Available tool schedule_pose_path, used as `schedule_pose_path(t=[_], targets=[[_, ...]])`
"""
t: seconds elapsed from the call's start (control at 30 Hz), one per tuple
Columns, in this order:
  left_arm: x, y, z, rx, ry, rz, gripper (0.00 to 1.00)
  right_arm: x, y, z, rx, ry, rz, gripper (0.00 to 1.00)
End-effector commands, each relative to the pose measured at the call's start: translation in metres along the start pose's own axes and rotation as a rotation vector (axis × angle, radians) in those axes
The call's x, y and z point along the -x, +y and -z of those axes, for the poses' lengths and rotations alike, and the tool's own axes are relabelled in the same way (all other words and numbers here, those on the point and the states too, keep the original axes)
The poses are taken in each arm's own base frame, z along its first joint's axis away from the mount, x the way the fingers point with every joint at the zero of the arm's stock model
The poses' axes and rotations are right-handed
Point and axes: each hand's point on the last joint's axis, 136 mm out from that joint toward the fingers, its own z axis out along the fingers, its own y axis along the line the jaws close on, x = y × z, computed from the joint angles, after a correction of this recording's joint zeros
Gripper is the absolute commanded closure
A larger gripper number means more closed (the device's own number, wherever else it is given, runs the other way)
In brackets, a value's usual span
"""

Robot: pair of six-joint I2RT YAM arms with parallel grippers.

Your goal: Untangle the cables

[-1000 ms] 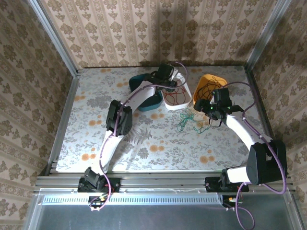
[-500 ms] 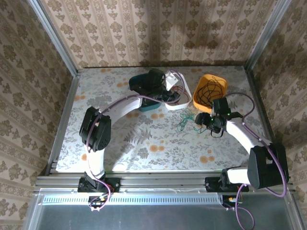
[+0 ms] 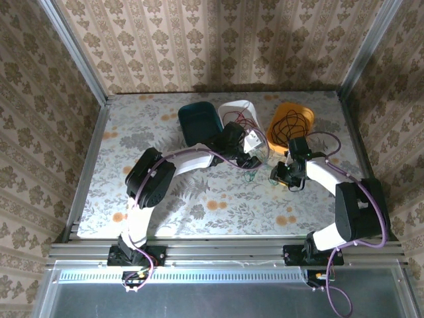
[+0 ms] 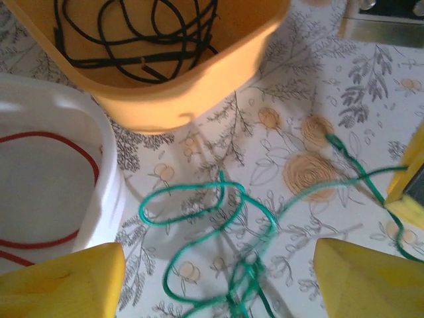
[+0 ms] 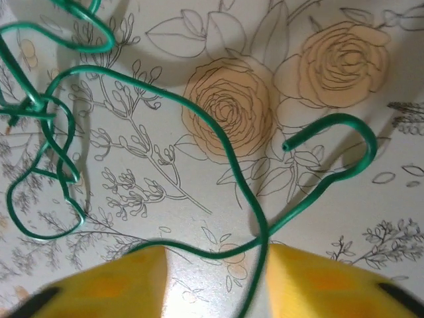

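Note:
A tangled green cable (image 4: pixel 218 199) lies in loops on the flowered table (image 3: pixel 199 192), and its clump (image 3: pixel 254 169) sits between my two grippers. My left gripper (image 4: pixel 218 268) hovers over the loops, its yellow fingers (image 4: pixel 63 285) spread wide, open and holding nothing. It reaches in from the left (image 3: pixel 254 154). My right gripper (image 5: pixel 215 268) is low over the cable's free end (image 5: pixel 286 146), closing, with two crossing strands between its fingers (image 5: pixel 112 285). Seen from above, the right gripper (image 3: pixel 278 176) is just right of the clump.
An orange bin (image 4: pixel 199 79) holds a black cable (image 4: pixel 139 33). A white bin (image 4: pixel 106 179) beside it holds a red cable (image 4: pixel 59 139). A teal bin (image 3: pixel 197 122) stands left of the white one (image 3: pixel 238 109). Cage walls surround the table.
My left arm has swung back from over the bins to above the green cable. My right gripper has moved toward the near edge, down to the cable's free end.

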Motion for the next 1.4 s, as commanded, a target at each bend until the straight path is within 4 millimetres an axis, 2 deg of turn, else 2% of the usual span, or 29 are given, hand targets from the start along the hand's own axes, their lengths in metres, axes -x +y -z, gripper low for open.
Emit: schedule_pose_path(t=[0.0,0.07,0.27,0.4,0.6,0.97,1.1,1.37], targets=[[0.000,0.007,-0.013,0.002,-0.048,0.035,0.25,0.007,0.012,0.008,0.032,-0.014,0.014,0.95],[-0.003,0.007,-0.019,-0.027,-0.056,0.070,0.28,0.006,0.014,0.009,0.044,-0.011,0.017,0.99],[-0.018,0.005,-0.030,-0.071,-0.033,0.121,0.43,0.008,0.013,0.016,0.035,-0.035,0.015,1.00],[-0.037,-0.006,-0.030,-0.115,0.024,0.111,0.39,0.016,0.015,0.023,0.033,-0.078,0.009,1.00],[-0.049,-0.022,-0.019,-0.182,0.050,0.072,0.30,0.024,0.018,0.025,0.042,-0.106,-0.010,1.00],[-0.074,-0.028,-0.010,-0.159,0.133,0.055,0.32,0.037,0.027,0.030,0.064,-0.141,-0.031,1.00],[-0.071,-0.028,-0.004,-0.151,0.127,0.034,0.32,0.036,0.028,0.032,0.068,-0.142,-0.029,1.00],[-0.045,-0.027,0.002,-0.187,0.082,0.051,0.32,0.040,0.033,0.035,0.080,-0.146,-0.017,1.00]])
